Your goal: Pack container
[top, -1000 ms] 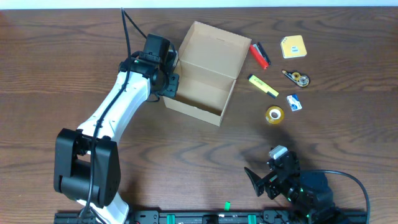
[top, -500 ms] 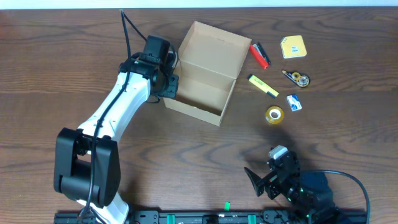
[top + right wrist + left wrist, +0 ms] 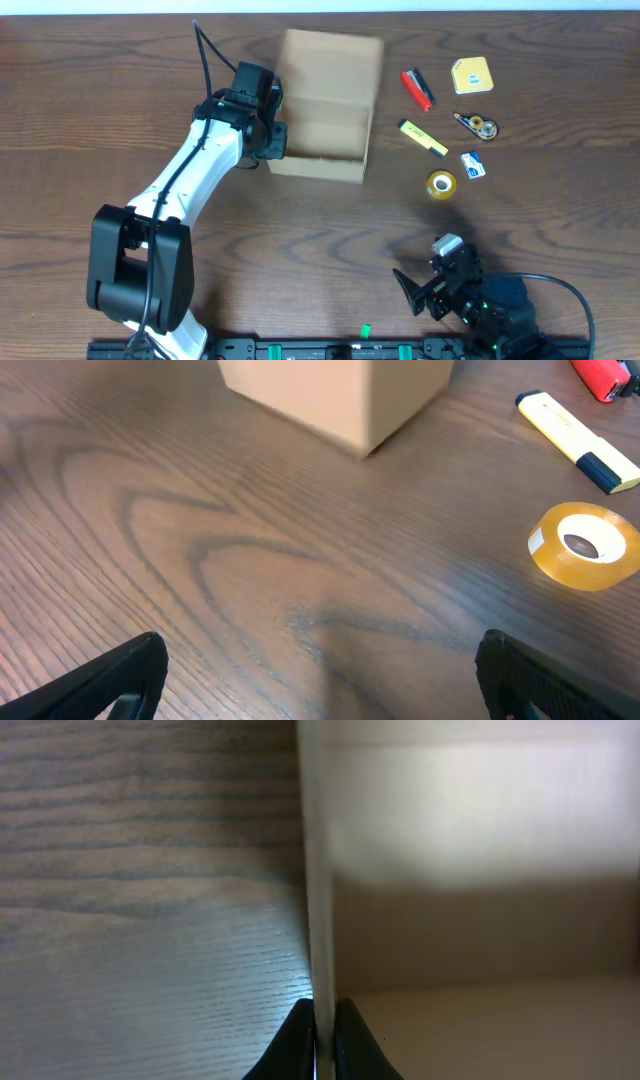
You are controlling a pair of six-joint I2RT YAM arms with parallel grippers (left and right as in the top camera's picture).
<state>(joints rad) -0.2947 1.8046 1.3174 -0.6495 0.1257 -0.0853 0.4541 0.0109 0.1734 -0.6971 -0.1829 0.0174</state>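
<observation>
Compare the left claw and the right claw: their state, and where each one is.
The left claw is shut, pinching a side wall of the tan cardboard box; the right claw is wide open and holds nothing. The left claw is at the box's left side; the right claw hangs over the dark wooden table, near the translucent yellow tape roll. Both have dark fingers.
</observation>
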